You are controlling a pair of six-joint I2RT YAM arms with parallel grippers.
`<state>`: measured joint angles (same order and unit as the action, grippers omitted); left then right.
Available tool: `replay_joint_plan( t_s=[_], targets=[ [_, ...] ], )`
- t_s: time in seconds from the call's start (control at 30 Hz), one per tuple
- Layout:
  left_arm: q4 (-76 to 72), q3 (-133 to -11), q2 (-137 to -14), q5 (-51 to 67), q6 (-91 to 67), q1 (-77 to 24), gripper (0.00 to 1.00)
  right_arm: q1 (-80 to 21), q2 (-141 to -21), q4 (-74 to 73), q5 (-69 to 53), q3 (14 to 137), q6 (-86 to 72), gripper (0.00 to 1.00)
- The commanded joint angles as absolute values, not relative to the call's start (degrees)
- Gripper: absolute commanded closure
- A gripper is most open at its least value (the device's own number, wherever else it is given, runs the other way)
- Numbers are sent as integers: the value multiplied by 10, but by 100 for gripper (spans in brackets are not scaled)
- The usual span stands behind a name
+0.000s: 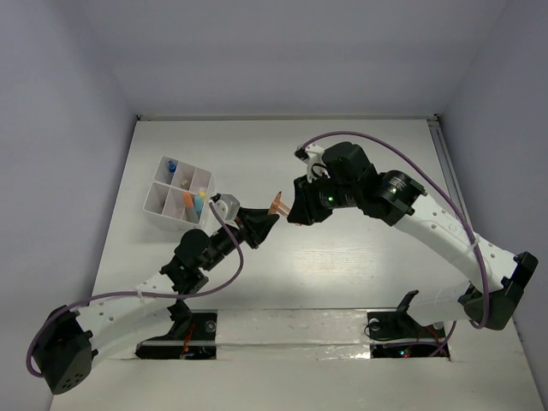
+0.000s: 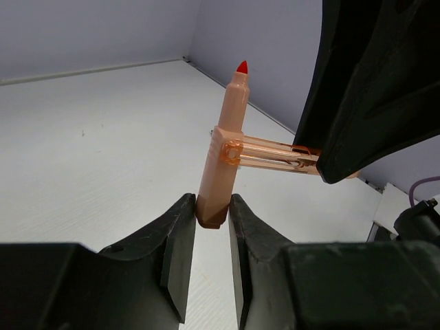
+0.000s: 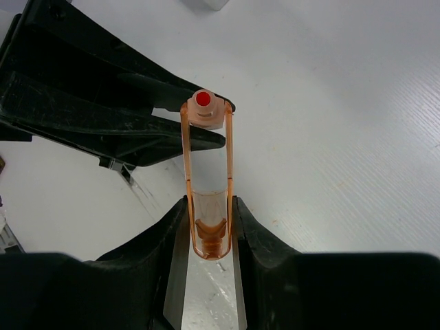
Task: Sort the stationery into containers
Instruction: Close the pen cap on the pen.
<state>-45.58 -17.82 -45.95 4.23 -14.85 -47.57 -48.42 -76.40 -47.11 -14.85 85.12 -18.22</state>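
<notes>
No words, numbers or signs can be read in any view. There are none on the orange pen [image 2: 218, 185], on its clear cap [image 3: 210, 230] or on the white box [image 1: 163, 216].

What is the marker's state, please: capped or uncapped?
Uncapped: the marker shows a bare red tip; the right gripper holds the cap sideways.

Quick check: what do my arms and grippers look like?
The left arm and right arm have white, hole-dotted links with black joints. A purple cable loops along each. The left gripper and right gripper have black, wedge-shaped fingers. A green light glows on the right arm.
</notes>
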Motion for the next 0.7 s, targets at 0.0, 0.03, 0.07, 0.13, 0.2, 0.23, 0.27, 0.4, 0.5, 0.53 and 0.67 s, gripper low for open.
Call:
replay_joint_plan(
  t_s=[0.0,0.03,0.07,0.13,0.2,0.23,0.27,0.4,0.5,0.53,0.67],
  targets=[
    [-489,-204,-445,42,-143,-479,79,-482,-751,-454,-165,863,-186,100],
    [-491,-204,-445,42,-144,-479,81,-482,-751,-449,-168,860,-189,100],
    [-492,-205,-445,42,-145,-479,83,-482,-751,-448,-170,858,-189,100],
    [-492,-206,-446,42,-145,-484,85,-482,-751,-445,-174,855,-192,100],
    [-491,-207,-447,43,-145,-484,89,-482,-749,-443,-175,853,-192,100],
    [-490,-208,-448,43,-145,-484,99,-482,-749,-443,-173,854,-192,100],
    [-487,-208,-447,42,-146,-484,100,-482,-747,-444,-171,856,-192,100],
    [-468,-205,-436,32,-144,-484,100,-470,-742,-453,-156,863,-189,100],
    [-445,-203,-427,25,-143,-484,100,-470,-743,-468,-114,881,-182,100],
    [-440,-204,-426,25,-142,-484,100,-470,-744,-475,-102,887,-179,100],
    [-424,-196,-418,39,-145,-484,100,-470,-747,-483,-41,915,-168,100]
  ],
)
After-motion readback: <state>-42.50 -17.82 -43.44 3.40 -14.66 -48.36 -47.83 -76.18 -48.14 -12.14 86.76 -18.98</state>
